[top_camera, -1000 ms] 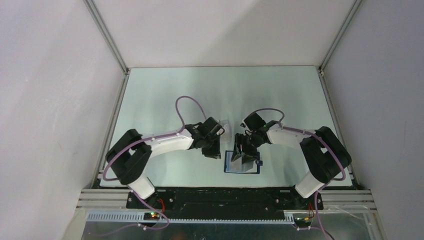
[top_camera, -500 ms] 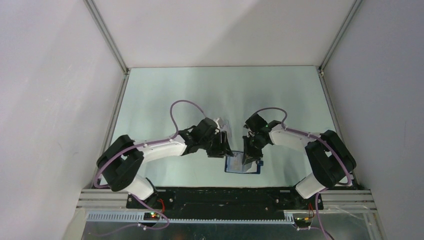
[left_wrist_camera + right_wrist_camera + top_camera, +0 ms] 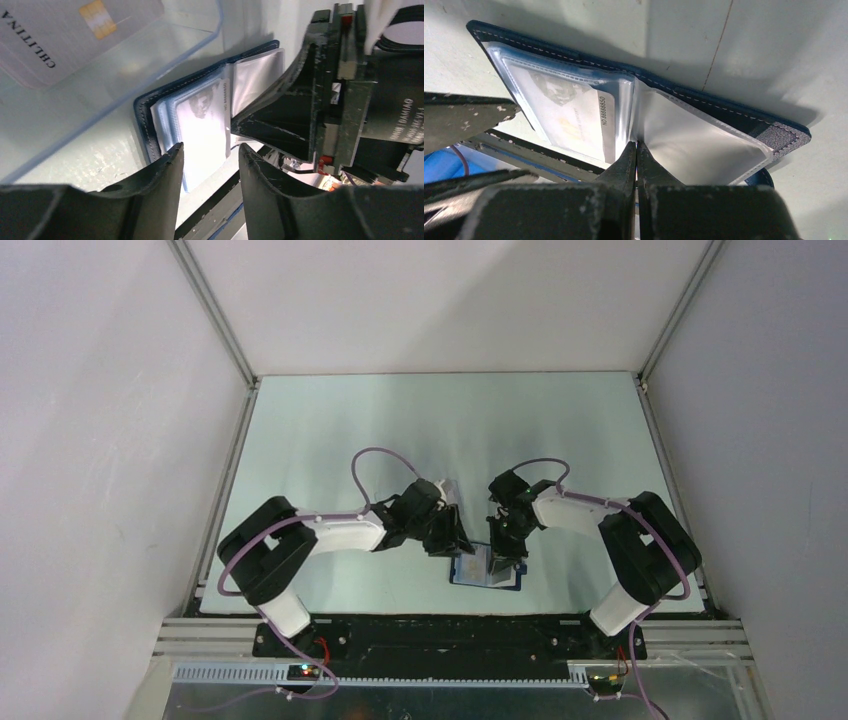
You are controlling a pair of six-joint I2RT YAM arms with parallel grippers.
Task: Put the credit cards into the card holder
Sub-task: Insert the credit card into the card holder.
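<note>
Squarely, right jaws closed at fold of card holder (image 3: 694, 130).

Table (image 3: 330, 430): fills the middle of the top view; all things lie on its near half.
Card holder (image 3: 466, 572): lies open on the table, low in the centre of the top view, near the table's near edge.
Sleeved card (image 3: 569, 110): inside a sleeve on the left half of the card holder, in the right wrist view.
Box (image 3: 150, 60): on the table, upper left of the left wrist view, near the card holder; if they touch I cannot tell.
Boxed card (image 3: 55, 35): lies in the box, at the upper left corner.
Left gripper (image 3: 455, 543): at the upper left corner of the card holder in the top view.
Right gripper (image 3: 636, 146): tips at the fold of the card holder, between its two halves.
</note>
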